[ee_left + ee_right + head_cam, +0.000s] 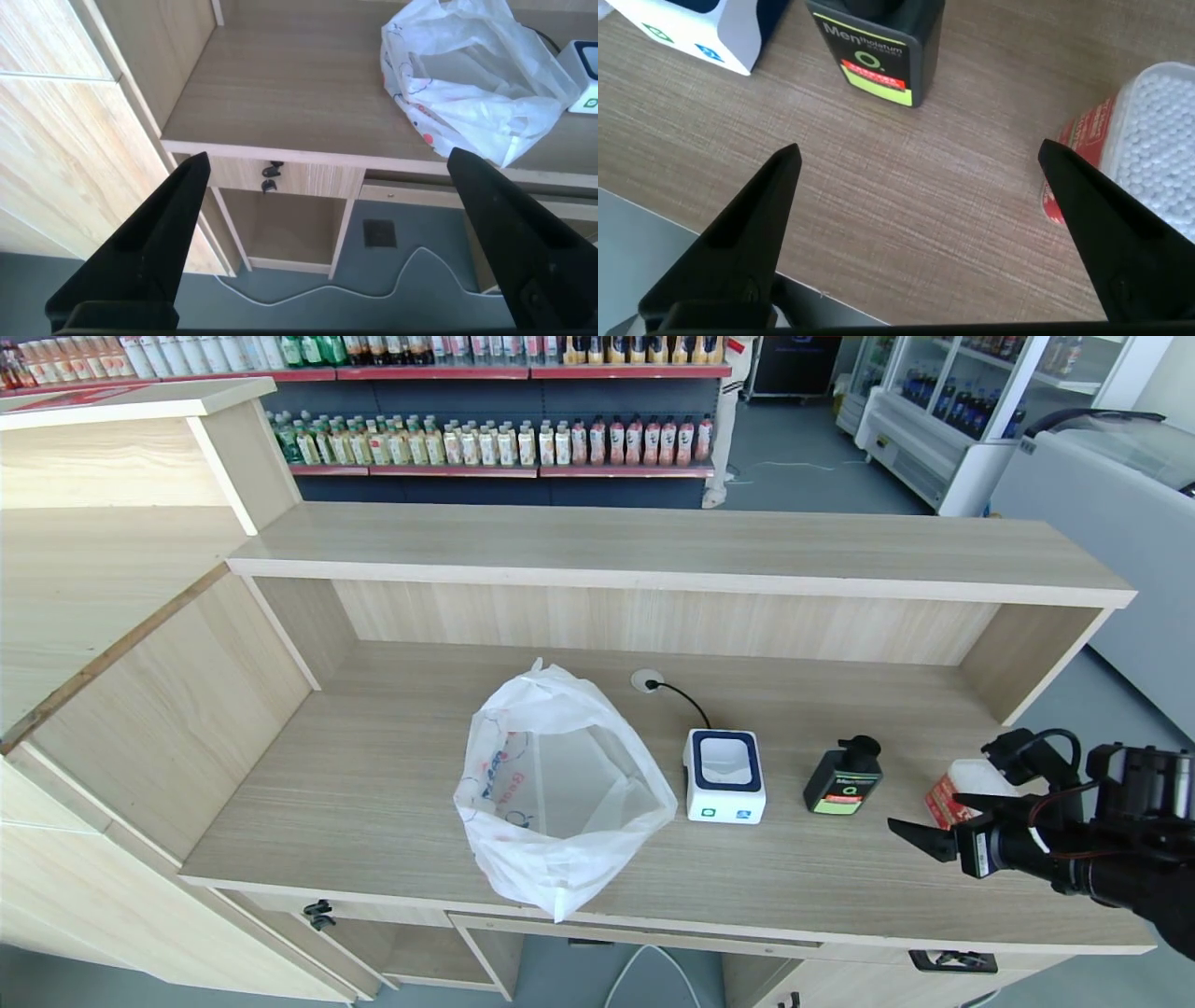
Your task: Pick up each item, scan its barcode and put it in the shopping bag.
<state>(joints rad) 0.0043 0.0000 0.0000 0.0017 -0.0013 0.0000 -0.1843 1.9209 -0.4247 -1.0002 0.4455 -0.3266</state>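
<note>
The right arm comes in low and level from the right end of the counter (392,775), its right gripper (934,817) spread wide and empty, near the black bottle (843,782) and the plastic tub (962,784). The bottle stands between the tub and the scanner (724,775), with the shopping bag (560,784) open beyond the scanner. The left gripper (329,157), also spread and empty, hangs off the counter's front edge.

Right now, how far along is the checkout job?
Done: nothing yet. The shopping bag stands open and appears empty. In hand: nothing. The right end effector is open, hovering over the counter between the black bottle and the cotton swab box. The left end effector is open, off the counter's front edge. Left: both items need picking up, passing over the scanner and bagging.
</note>
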